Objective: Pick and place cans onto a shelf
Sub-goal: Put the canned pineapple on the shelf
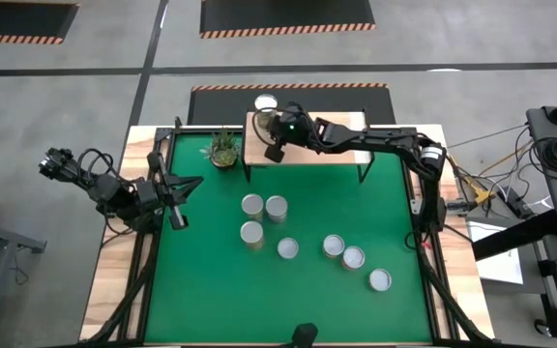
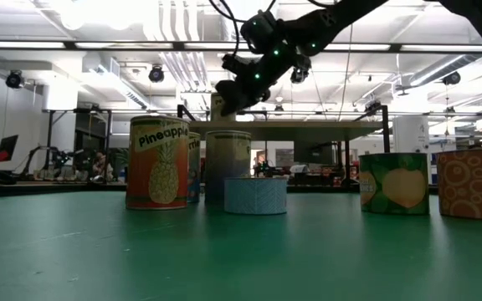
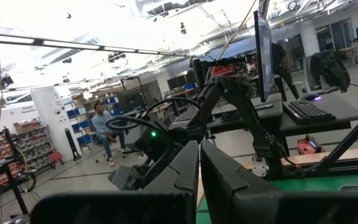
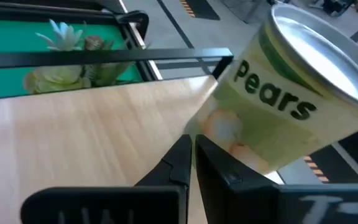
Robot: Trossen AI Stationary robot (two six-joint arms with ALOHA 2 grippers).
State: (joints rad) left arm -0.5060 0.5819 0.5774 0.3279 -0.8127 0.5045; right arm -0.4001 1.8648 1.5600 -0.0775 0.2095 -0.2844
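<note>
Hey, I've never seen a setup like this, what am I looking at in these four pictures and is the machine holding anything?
It is a table robot with two dark arms, each ending in a two-finger end effector. One picture looks straight down, one looks level across the table, and two come from cameras on the wrists. On the green mat stand seven cans, some tall, some short. At the back are a small plant and a pale wood shelf. The right end effector is shut and empty, over the shelf beside a Pears can already standing there. The left end effector waits shut at the mat's left edge, holding nothing.
</note>
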